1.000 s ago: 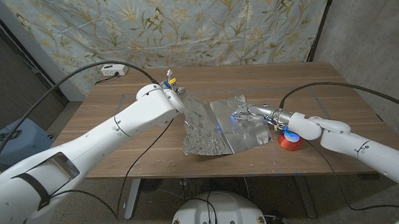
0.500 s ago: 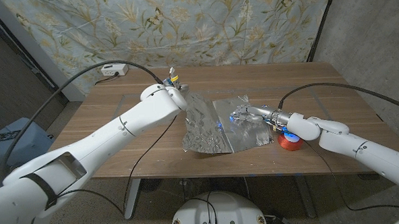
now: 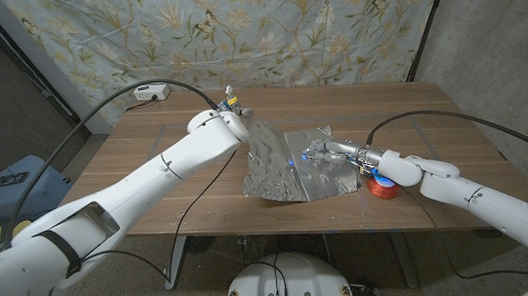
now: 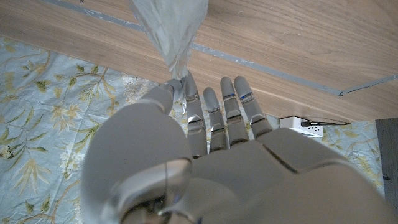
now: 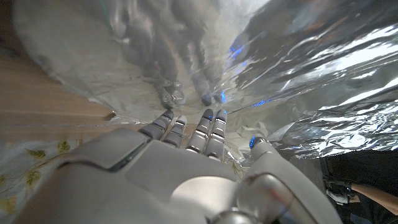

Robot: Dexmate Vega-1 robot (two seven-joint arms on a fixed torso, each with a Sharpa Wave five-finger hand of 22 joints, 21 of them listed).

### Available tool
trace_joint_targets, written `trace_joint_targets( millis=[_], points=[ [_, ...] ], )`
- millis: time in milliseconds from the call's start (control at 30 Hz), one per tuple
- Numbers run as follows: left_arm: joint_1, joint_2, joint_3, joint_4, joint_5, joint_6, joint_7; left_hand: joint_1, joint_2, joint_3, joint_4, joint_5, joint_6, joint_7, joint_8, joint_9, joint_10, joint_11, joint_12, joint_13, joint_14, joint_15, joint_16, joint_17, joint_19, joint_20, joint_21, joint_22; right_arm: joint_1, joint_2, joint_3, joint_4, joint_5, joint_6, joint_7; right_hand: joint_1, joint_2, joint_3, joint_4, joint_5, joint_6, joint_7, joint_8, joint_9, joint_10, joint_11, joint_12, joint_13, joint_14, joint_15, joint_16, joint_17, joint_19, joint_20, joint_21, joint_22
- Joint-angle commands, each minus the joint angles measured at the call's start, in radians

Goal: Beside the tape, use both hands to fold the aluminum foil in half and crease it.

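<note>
**Foil half lifted at the table's centre**

The foil [image 3: 287,165] lies at the centre of the head frame on the table [image 3: 158,179]. Its left portion is raised, pinched at a corner by the left hand [image 3: 231,121]; the left wrist view shows that corner caught between thumb and fingertips [image 4: 186,93]. The right hand [image 3: 328,150] presses extended fingers [image 5: 208,127] onto the foil's right part, holding nothing. The tape [image 3: 384,187] sits just right of the foil, right of centre.
</note>
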Motion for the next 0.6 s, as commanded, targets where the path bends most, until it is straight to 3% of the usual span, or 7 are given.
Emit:
trace_joint_targets(
  millis=[33, 600],
  points=[
    [0.019, -0.015, -0.032, -0.011, 0.019, -0.025, -0.031, 0.010, -0.002, 0.008, 0.001, 0.009, 0.007, -0.005, 0.007, 0.001, 0.007, -0.001, 0.003, -0.001, 0.009, 0.000, 0.007, -0.001, 0.006, 0.004, 0.008, -0.001, -0.006, 0.003, -0.004, 0.009, 0.011, 0.021, 0.005, -0.011, 0.000, 0.005, -0.006, 0.000, 0.005, 0.006, -0.002, 0.004, 0.004, 0.007, 0.000, 0.002, 0.005, -0.059, 0.006, 0.003, 0.005, -0.087, 0.007, 0.002],
    [0.017, -0.051, -0.044, 0.040, 0.048, -0.099, -0.035, 0.007, -0.003, 0.007, 0.002, 0.014, 0.006, -0.006, 0.013, -0.009, 0.011, -0.002, 0.006, 0.000, 0.012, -0.004, 0.008, -0.002, 0.008, 0.002, 0.012, -0.002, -0.004, 0.011, -0.007, 0.014, 0.014, 0.045, 0.017, -0.013, -0.001, 0.007, -0.008, -0.001, 0.005, 0.005, -0.002, 0.004, 0.005, 0.007, 0.001, 0.002, 0.006, -0.062, 0.006, 0.003, 0.010, -0.087, 0.007, 0.002]
  ],
)
